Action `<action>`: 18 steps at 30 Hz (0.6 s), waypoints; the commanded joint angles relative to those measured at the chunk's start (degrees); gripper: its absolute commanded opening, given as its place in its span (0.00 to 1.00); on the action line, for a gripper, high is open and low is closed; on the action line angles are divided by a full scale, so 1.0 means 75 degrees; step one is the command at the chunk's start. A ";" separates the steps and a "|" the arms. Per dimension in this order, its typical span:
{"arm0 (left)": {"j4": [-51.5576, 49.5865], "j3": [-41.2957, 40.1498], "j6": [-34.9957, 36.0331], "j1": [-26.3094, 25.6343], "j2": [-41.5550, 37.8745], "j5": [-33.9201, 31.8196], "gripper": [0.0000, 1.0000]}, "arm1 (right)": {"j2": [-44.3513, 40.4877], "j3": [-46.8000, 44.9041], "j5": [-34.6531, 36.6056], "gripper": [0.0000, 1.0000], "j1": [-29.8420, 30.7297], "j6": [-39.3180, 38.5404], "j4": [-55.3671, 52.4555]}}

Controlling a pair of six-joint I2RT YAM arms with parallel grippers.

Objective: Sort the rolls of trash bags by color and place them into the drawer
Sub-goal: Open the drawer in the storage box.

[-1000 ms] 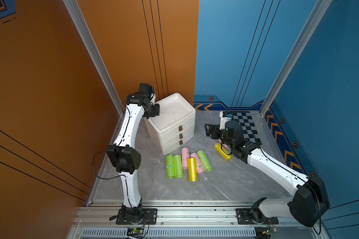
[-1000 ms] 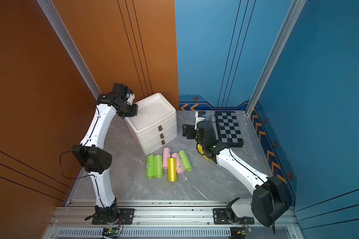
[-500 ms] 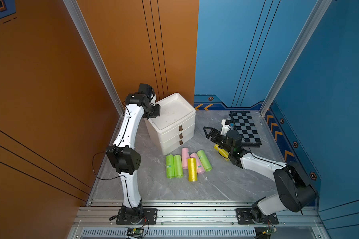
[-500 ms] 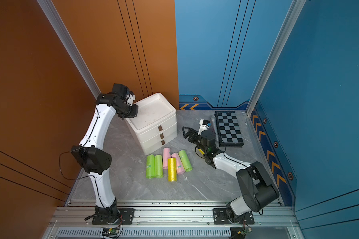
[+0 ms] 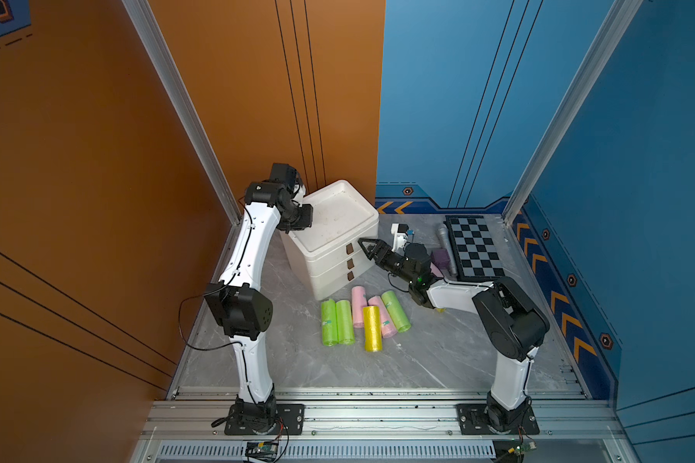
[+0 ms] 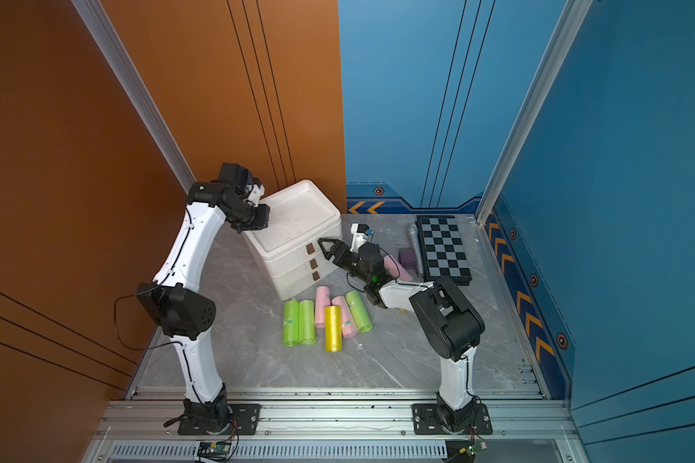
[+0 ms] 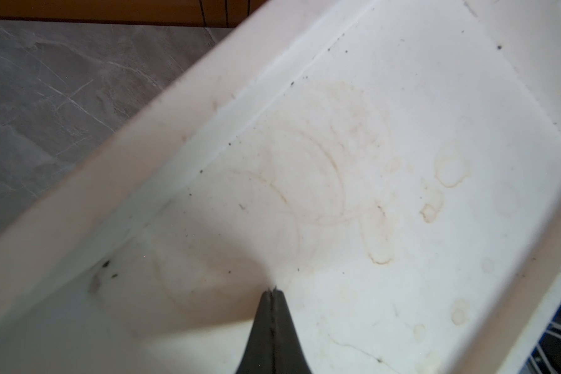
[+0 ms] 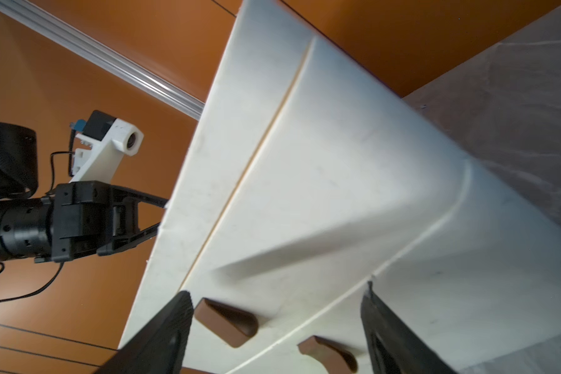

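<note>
The right claw (image 5: 366, 248) hung wide open and empty at mid-frame, its tips just beside the top brown handle (image 8: 227, 323) of the white drawer unit (image 5: 338, 224). The left claw (image 7: 272, 293) was pinched shut on nothing over the unit's stained top. Six rolls of trash bags (image 5: 372, 324) lay on the floor just below the unit.

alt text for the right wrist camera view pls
The right gripper, jaws open, points at the front of the white drawer unit, with the top brown handle seen between its fingers. Beyond the unit's top edge, the left gripper reaches over it, an orange wall behind.
</note>
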 commanded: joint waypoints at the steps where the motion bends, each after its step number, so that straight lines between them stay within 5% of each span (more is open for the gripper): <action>1: -0.0561 -0.0237 0.0018 -0.0067 -0.0075 0.0075 0.00 | 0.0117 0.0226 -0.0070 0.83 0.0199 0.0069 0.0334; 18: -0.0558 0.0067 0.0047 0.0156 -0.0221 -0.0503 0.00 | 0.0336 0.0447 0.0141 0.80 0.0529 0.0116 0.0138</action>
